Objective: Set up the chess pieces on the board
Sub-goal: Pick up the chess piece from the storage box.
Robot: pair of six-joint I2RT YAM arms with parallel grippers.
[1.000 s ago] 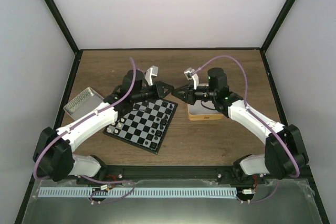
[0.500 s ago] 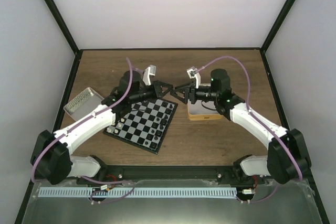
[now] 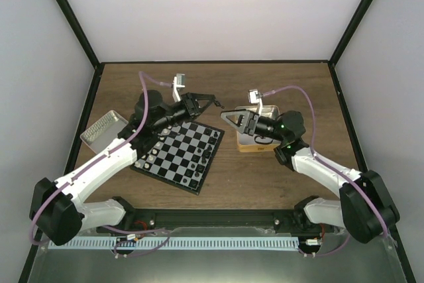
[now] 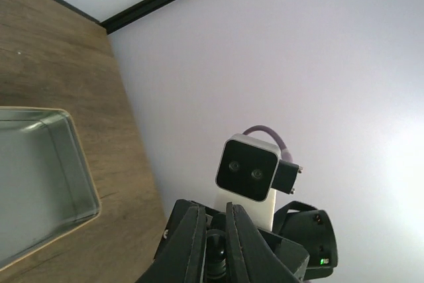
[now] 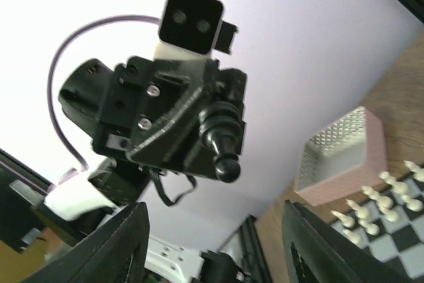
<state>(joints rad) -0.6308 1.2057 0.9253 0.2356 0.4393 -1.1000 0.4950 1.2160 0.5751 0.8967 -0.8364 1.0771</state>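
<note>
The board (image 3: 179, 154) lies in front of the left arm with black and cream chess pieces along its edges. Cream pieces (image 5: 371, 203) show in the right wrist view. My left gripper (image 3: 213, 102) is raised above the board's far corner and is shut on a black chess piece (image 5: 222, 144), whose round head sticks out past the fingers. The piece also shows between the fingers in the left wrist view (image 4: 215, 256). My right gripper (image 3: 225, 116) faces it just to the right, open and empty, with its fingers (image 5: 126, 243) spread wide.
A silver-and-pink tin (image 3: 104, 127) stands left of the board and also shows in the right wrist view (image 5: 338, 157). A gold-rimmed tin (image 3: 257, 142) sits right of the board, under the right arm. Walls enclose the wooden table (image 3: 265, 177).
The two grippers were tip to tip above the board's far corner. They have moved up: the left wrist rose with the black piece, and the right wrist rose with jaws open.
</note>
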